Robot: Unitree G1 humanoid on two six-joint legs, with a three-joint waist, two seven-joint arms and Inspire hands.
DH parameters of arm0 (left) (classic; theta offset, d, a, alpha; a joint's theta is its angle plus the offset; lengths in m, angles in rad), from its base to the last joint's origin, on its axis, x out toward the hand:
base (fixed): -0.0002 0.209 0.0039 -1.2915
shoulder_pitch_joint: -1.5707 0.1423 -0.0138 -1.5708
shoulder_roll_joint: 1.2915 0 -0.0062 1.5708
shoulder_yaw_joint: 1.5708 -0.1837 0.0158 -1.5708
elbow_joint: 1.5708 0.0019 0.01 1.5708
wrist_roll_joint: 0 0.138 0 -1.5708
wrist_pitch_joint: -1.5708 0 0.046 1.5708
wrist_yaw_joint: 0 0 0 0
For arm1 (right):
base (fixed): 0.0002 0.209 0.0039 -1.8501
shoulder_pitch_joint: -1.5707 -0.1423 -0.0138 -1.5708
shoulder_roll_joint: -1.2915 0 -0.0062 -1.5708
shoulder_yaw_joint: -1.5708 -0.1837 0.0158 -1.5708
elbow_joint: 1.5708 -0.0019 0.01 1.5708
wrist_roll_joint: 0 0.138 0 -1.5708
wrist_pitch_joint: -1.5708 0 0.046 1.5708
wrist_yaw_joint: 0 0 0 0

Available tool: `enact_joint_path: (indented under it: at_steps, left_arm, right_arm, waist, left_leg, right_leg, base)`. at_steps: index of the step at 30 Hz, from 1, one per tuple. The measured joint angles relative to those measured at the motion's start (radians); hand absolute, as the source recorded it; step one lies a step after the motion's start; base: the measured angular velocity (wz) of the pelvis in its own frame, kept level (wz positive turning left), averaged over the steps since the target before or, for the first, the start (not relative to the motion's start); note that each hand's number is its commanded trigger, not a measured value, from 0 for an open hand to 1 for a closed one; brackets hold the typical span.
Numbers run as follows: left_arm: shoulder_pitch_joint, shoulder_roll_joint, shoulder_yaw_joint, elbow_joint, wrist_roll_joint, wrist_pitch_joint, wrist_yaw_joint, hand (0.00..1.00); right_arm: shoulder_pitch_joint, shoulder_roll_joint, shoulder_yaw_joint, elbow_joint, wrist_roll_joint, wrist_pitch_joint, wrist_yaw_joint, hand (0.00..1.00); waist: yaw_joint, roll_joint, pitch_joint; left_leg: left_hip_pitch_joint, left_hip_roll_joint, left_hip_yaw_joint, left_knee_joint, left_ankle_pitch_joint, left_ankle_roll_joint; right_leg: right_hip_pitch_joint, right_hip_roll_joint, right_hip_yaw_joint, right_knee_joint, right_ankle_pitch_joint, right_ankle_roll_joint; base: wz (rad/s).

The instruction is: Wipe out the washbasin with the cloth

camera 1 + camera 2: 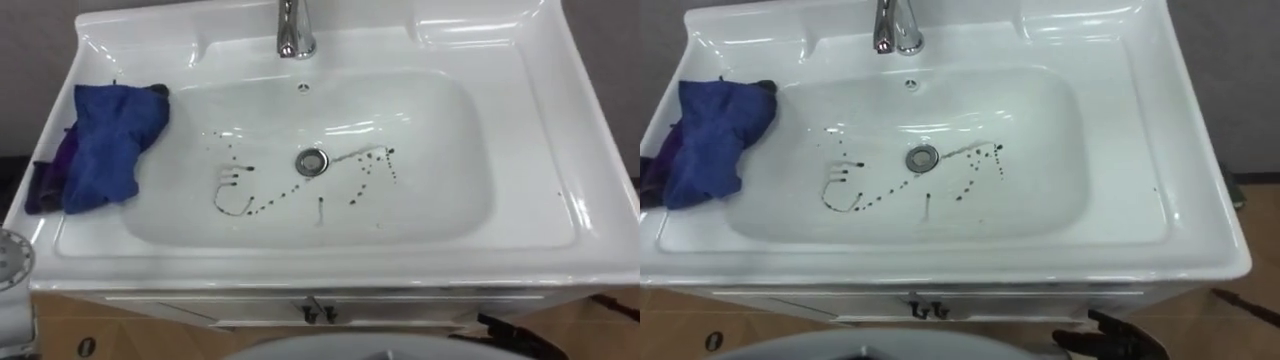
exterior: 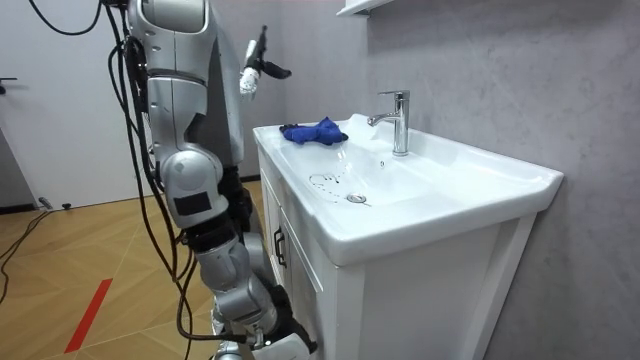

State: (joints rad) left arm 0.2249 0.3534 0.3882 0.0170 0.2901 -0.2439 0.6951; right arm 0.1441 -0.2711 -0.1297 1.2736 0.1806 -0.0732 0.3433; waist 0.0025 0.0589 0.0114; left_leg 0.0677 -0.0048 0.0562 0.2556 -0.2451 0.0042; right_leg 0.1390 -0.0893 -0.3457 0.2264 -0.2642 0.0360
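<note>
1. Presently the cloth (image 1: 105,145) lies bunched on the left rim of the basin (image 1: 540,150), long axis running front to back; dark marks (image 1: 300,185) streak the bowl.
2. Left hand (image 2: 256,70) hangs raised above the cloth, fingers apart and empty, the nearer one; right hand (image 1: 1110,345) low at front, fingers open.
3. Count: one cloth, one tap (image 1: 293,30), one drain (image 1: 311,161).

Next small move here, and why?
Probably lower the left hand onto the cloth and grasp it. The cloth lies bunched on the basin's left rim, the hand is raised short of it, and dark marks surround the drain.
</note>
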Motion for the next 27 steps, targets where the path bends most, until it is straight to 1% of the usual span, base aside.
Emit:
enact_joint_path:
  at_steps: [1,2,3,5,7,8,10,13,14,15,17,21,23,27]
  left_arm:
    - [-0.004,-0.013,-0.008,0.002,0.007,0.000,-0.018,0.00]
    - [-0.006,-0.020,-0.010,0.002,0.008,0.000,-0.027,0.00]
    - [-0.006,-0.031,-0.012,0.003,0.008,0.002,-0.040,0.00]
    - [-0.006,-0.035,-0.012,0.004,0.008,0.006,-0.057,0.00]
    - [-0.006,-0.036,-0.021,0.004,0.012,0.011,-0.068,0.00]
    - [-0.006,-0.040,-0.039,0.005,0.020,0.021,-0.077,0.00]
    - [-0.006,-0.060,-0.091,0.023,0.031,0.035,-0.098,0.00]
    - [-0.007,-0.070,-0.130,0.086,0.046,0.053,-0.135,0.00]
    - [-0.007,-0.074,-0.144,0.111,0.049,0.066,-0.155,0.00]
    - [-0.007,-0.077,-0.160,0.126,0.049,0.078,-0.166,0.00]
    - [-0.007,-0.079,-0.175,0.143,0.050,0.084,-0.175,0.00]
    - [-0.008,-0.104,-0.182,0.148,0.050,0.086,-0.209,0.00]
    - [-0.008,-0.105,-0.182,0.148,0.050,0.086,-0.220,0.00]
    - [-0.008,-0.105,-0.185,0.148,0.051,0.094,-0.240,0.00]
  right_arm:
    - [-0.008,0.001,0.000,0.013,0.004,0.002,0.000,0.00]
    - [-0.008,0.001,0.001,0.015,0.005,0.001,0.001,0.00]
    - [-0.008,0.001,0.005,0.015,0.006,0.001,0.001,0.00]
    - [-0.008,0.002,0.015,0.015,0.006,0.001,0.002,0.00]
    - [-0.007,0.001,0.023,0.014,0.005,0.005,0.003,0.00]
    - [-0.007,0.000,0.029,0.013,0.007,0.010,0.003,0.00]
    - [-0.008,0.000,0.033,0.006,0.010,0.013,0.008,0.00]
    - [-0.008,0.000,0.040,0.000,0.011,0.023,0.013,0.00]
    - [-0.007,0.000,0.040,-0.001,0.012,0.023,0.020,0.00]
    - [-0.008,0.000,0.043,0.000,0.017,0.025,0.021,0.00]
    - [-0.011,0.001,0.062,0.000,0.039,0.032,0.021,0.00]
    - [-0.010,0.001,0.066,-0.001,0.049,0.032,0.023,0.00]
    - [-0.010,0.001,0.066,-0.001,0.050,0.033,0.028,0.00]
    - [-0.015,0.001,0.066,-0.002,0.049,0.046,0.029,0.00]
  waist:
    - [0.000,-0.003,0.0000]
    - [0.000,-0.004,0.0004]
    - [0.001,-0.008,0.0002]
    - [0.001,-0.015,-0.0006]
    - [0.001,-0.017,-0.0026]
    - [0.001,-0.021,-0.0017]
    - [0.006,-0.022,-0.0035]
    - [0.005,-0.021,-0.0054]
    - [0.003,-0.022,-0.0057]
    - [0.006,-0.023,-0.0054]
    - [0.005,-0.025,-0.0041]
    - [0.003,-0.026,-0.0043]
    - [0.001,-0.026,-0.0047]
    - [0.002,-0.030,-0.0061]
  left_leg:
    - [-0.001,0.002,0.005,0.000,0.000,0.000]
    - [-0.001,0.004,0.010,0.000,0.000,0.000]
    - [-0.001,0.007,0.018,0.000,0.000,0.000]
    - [-0.002,0.010,0.024,0.000,0.000,0.000]
    - [-0.005,0.012,0.028,0.000,0.000,0.000]
    - [-0.005,0.013,0.031,0.000,0.000,0.000]
    - [-0.002,0.014,0.040,-0.001,0.000,-0.001]
    - [-0.001,0.015,0.040,-0.001,0.000,-0.001]
    - [-0.001,0.017,0.042,0.000,0.000,-0.001]
    - [-0.002,0.020,0.048,0.002,0.000,-0.001]
    - [-0.005,0.023,0.048,0.003,-0.001,-0.002]
    - [-0.005,0.029,0.052,0.004,-0.003,-0.005]
    - [-0.005,0.030,0.052,0.004,-0.003,-0.006]
    - [-0.006,0.032,0.055,0.004,-0.002,-0.007]
  right_leg:
    - [0.001,0.003,0.003,-0.007,0.004,-0.001]
    - [0.000,0.004,0.005,-0.007,0.005,-0.002]
    - [-0.003,0.007,0.015,-0.007,0.006,-0.004]
    - [-0.007,0.009,0.022,-0.007,0.007,-0.006]
    - [-0.013,0.011,0.027,-0.007,0.009,-0.008]
    - [-0.013,0.011,0.028,-0.007,0.009,-0.008]
    - [-0.013,0.011,0.035,-0.007,0.010,-0.008]
    - [-0.013,0.012,0.038,-0.007,0.012,-0.008]
    - [-0.016,0.015,0.041,-0.007,0.014,-0.010]
    - [-0.018,0.017,0.043,-0.008,0.018,-0.012]
    - [-0.020,0.020,0.043,-0.008,0.020,-0.014]
    - [-0.023,0.024,0.047,-0.006,0.022,-0.018]
    - [-0.025,0.026,0.051,-0.006,0.023,-0.020]
    - [-0.028,0.029,0.060,-0.005,0.024,-0.021]
  base:
    - [-0.08]
    - [-0.13]
    - [-0.14]
    - [-0.13]
    - [-0.07]
    - [-0.03]
    - [-0.06]
    - [-0.03]
    - [-0.11]
    - [-0.11]
    - [-0.03]
    - [-0.03]
    - [-0.02]
    - [-0.03]
